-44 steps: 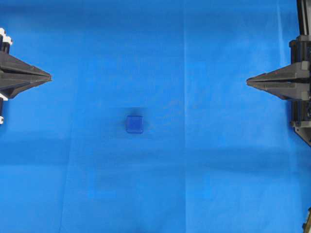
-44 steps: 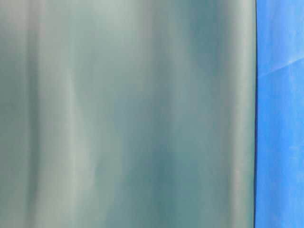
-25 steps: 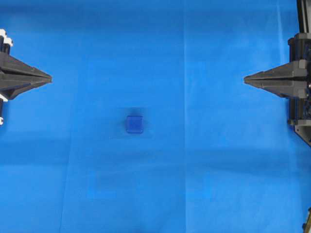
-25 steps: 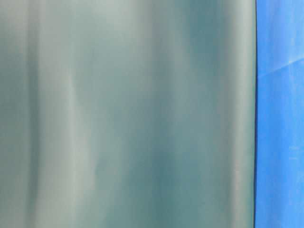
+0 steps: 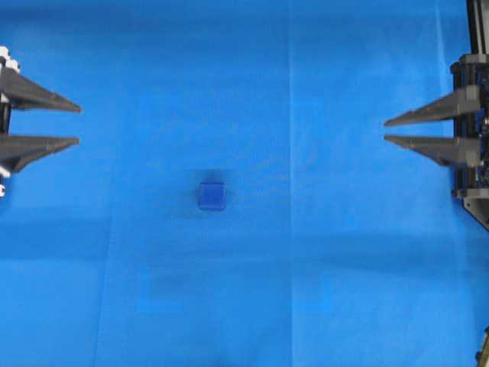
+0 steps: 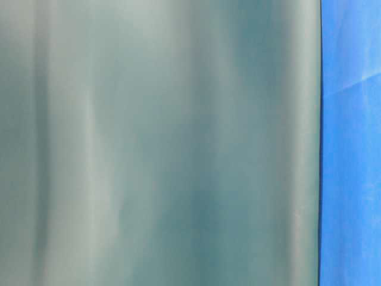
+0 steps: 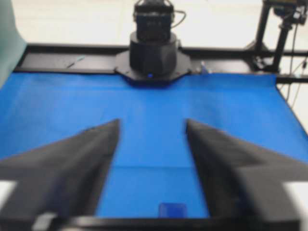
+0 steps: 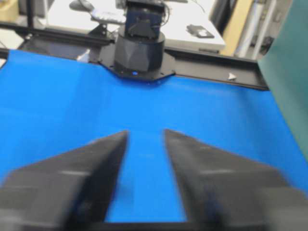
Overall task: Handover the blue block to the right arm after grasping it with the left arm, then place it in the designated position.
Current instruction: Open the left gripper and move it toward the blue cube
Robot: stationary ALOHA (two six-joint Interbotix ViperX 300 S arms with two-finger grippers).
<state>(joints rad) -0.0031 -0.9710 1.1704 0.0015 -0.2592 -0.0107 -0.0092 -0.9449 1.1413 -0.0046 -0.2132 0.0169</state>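
The blue block point(image 5: 212, 196) rests on the blue cloth, left of the middle in the overhead view. It also shows at the bottom edge of the left wrist view as a dark-blue block point(image 7: 173, 210) on the cloth below the fingers. My left gripper point(image 5: 78, 125) hovers at the left edge, open and holding nothing, well away from the block; in its wrist view the left gripper point(image 7: 152, 126) shows a wide gap. At the right edge my right gripper point(image 5: 386, 130) is open with a narrower gap. Only cloth lies between the fingers of the right gripper point(image 8: 146, 134).
A blue cloth point(image 5: 306, 290) covers the whole table. The opposite arm bases point(image 7: 153, 53) point(image 8: 137, 53) stand at the far edge in each wrist view, on black frame rails. A grey-green panel point(image 6: 161, 143) fills most of the table-level view.
Both grippers have gone from shut to open, the left one wider than the right. The right gripper shifted slightly left in the overhead view. The block has not moved.
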